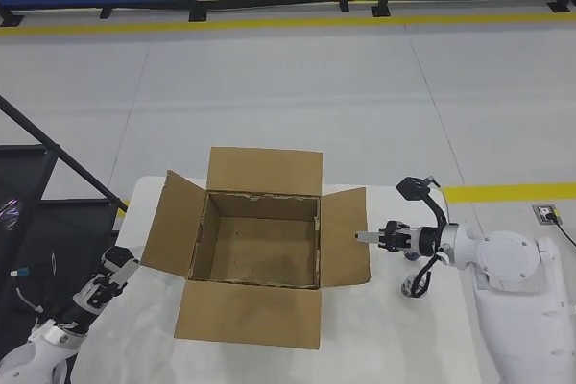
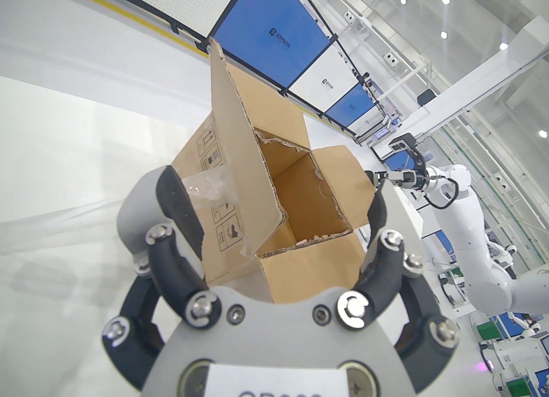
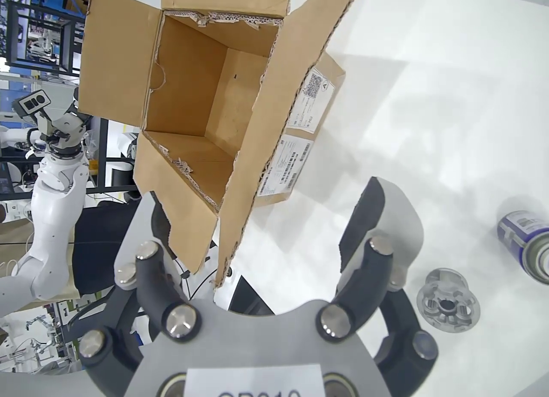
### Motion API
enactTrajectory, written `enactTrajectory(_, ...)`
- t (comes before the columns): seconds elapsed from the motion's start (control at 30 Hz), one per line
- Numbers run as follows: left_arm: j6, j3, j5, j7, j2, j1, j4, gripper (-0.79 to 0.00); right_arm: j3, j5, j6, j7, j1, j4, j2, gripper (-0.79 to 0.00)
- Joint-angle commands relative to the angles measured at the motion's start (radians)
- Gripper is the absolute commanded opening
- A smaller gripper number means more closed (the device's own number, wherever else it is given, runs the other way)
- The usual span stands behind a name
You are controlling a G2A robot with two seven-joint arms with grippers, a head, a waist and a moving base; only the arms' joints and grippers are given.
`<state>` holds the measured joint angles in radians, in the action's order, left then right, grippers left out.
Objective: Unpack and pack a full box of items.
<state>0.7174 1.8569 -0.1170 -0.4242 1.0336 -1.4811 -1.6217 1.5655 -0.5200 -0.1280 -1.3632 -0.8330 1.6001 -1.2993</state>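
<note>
An open cardboard box (image 1: 256, 250) stands in the middle of the white table (image 1: 403, 336), all its flaps spread out and its inside bare. My right gripper (image 1: 365, 236) (image 3: 266, 201) is open at the box's right side, with the outer edge of the right flap (image 3: 296, 85) between its fingers (image 3: 369, 210), unclamped. My left gripper (image 1: 118, 261) (image 2: 274, 188) is open at the table's left edge, pointing at the box (image 2: 300, 201) from a short distance. A crumpled clear plastic bag (image 2: 206, 184) lies against the box's left wall.
In the right wrist view, a small metal spool (image 3: 448, 306) and a spray can (image 3: 525, 242) lie on the table beside the right gripper. A dark rack (image 1: 19, 221) stands left of the table. The box's front flap (image 1: 250, 315) overhangs the table.
</note>
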Motion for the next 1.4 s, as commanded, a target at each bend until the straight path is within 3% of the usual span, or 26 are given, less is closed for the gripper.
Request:
enactTrajectory(0.0, 0.0, 0.0, 0.0, 0.0, 0.0, 0.0, 0.0, 0.0, 0.0, 0.0, 0.0, 0.0, 0.0, 0.001, 0.0, 0.0)
enactTrajectory(0.1, 0.0, 0.0, 0.0, 0.0, 0.0, 0.0, 0.0, 0.0, -0.03, 0.005, -0.028, 0.06, -0.023, 0.021, -0.001, 0.0)
enactTrajectory(0.2, 0.0, 0.0, 0.0, 0.0, 0.0, 0.0, 0.0, 0.0, -0.034, -0.112, -0.075, 0.095, -0.052, 0.06, 0.011, 0.0)
enactTrajectory(0.33, 0.0, 0.0, 0.0, 0.0, 0.0, 0.0, 0.0, 0.0, 0.047, -0.263, -0.14, 0.141, -0.154, 0.14, 0.036, 0.0)
enactTrajectory(0.53, 0.0, 0.0, 0.0, 0.0, 0.0, 0.0, 0.0, 0.0, 0.141, -0.406, -0.19, 0.094, -0.28, 0.203, 0.066, 0.0)
enactTrajectory(0.7, 0.0, 0.0, 0.0, 0.0, 0.0, 0.0, 0.0, 0.0, 0.114, -0.482, -0.192, 0.084, -0.311, 0.144, 0.077, 0.0)
enactTrajectory(1.1, 0.0, 0.0, 0.0, 0.0, 0.0, 0.0, 0.0, 0.0, 0.029, -0.529, -0.16, 0.131, -0.247, -0.057, 0.087, 0.0)
enactTrajectory(1.13, 0.0, 0.0, 0.0, 0.0, 0.0, 0.0, 0.0, 0.0, 0.026, -0.514, -0.165, 0.132, -0.241, -0.071, 0.088, -0.015)
enactTrajectory(1.23, 0.0, 0.0, 0.0, 0.0, 0.0, 0.0, 0.0, 0.0, 0.019, -0.499, -0.174, 0.127, -0.221, -0.118, 0.092, -0.339)
enactTrajectory(1.27, 0.0, 0.0, 0.0, 0.0, 0.0, 0.0, 0.0, 0.0, 0.016, -0.495, -0.177, 0.125, -0.213, -0.133, 0.093, -0.406)
enactTrajectory(1.37, 0.0, 0.0, 0.0, 0.0, 0.0, 0.0, 0.0, 0.0, 0.002, -0.485, -0.187, 0.122, -0.199, -0.162, 0.096, -0.406)
